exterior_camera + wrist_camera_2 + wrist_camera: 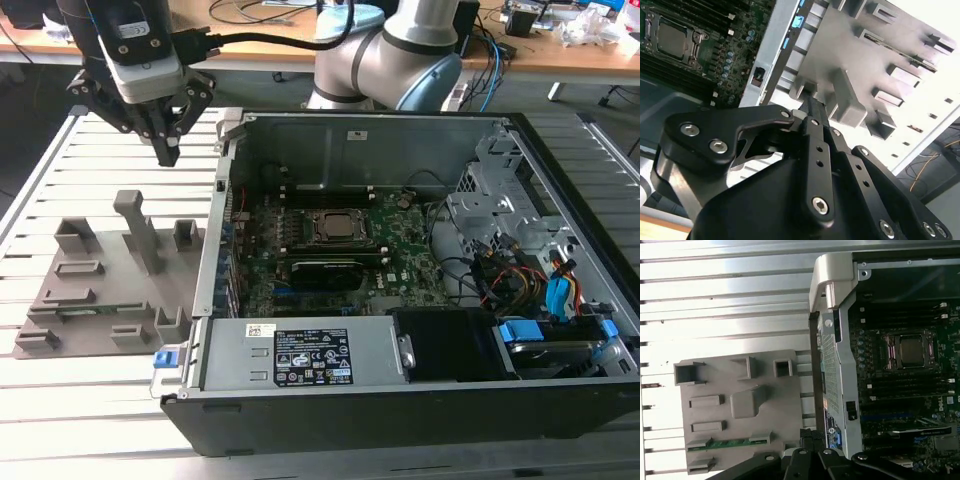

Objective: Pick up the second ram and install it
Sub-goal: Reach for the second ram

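- The gripper (168, 150) has its two black fingers pinched together at the tips with nothing between them, so it's empty-handed.
- It hangs off the end of the grey-and-blue robot arm (400, 50), up in the air and pointing down. In the exterior view it's over the far edge of the grey holder tray (100, 290), off to the exterior view's left of the open PC case (400, 400).
- The second ram (730, 443) sits in the tray, lying flat on its long edge between two little grey end blocks. It's a thin green stick, well apart from the gripper, which isn't touching it.
- The tray also has a tall post (135, 225) standing up in the middle, with a few square pockets and slots around it.
- The tray lies on the slatted metal table (60, 420), just beside the case wall.
- Inside the case is the big green motherboard (400, 260), with the CPU socket (338, 228) in its metal frame and dark memory slots running alongside it.
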You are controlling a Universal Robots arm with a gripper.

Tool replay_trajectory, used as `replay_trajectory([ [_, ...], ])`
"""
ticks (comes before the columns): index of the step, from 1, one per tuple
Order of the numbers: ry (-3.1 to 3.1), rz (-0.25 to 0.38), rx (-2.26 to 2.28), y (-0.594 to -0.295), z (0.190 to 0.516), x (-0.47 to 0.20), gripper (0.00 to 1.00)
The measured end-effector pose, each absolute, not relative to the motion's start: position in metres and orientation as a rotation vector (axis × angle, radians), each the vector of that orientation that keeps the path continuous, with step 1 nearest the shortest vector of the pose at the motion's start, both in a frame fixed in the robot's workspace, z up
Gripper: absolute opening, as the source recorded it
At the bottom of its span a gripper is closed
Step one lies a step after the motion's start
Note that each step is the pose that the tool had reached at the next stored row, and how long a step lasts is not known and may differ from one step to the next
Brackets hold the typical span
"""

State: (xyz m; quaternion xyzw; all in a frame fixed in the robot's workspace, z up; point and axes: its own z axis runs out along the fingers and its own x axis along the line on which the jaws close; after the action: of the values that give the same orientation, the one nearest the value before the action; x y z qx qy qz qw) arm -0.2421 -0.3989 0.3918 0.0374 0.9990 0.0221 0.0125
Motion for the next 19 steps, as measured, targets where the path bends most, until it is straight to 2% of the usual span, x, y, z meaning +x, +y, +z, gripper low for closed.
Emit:
replay_trajectory([
  [19,3.114,0.069,0.117,-0.399,0.391,-0.283,0.11],
])
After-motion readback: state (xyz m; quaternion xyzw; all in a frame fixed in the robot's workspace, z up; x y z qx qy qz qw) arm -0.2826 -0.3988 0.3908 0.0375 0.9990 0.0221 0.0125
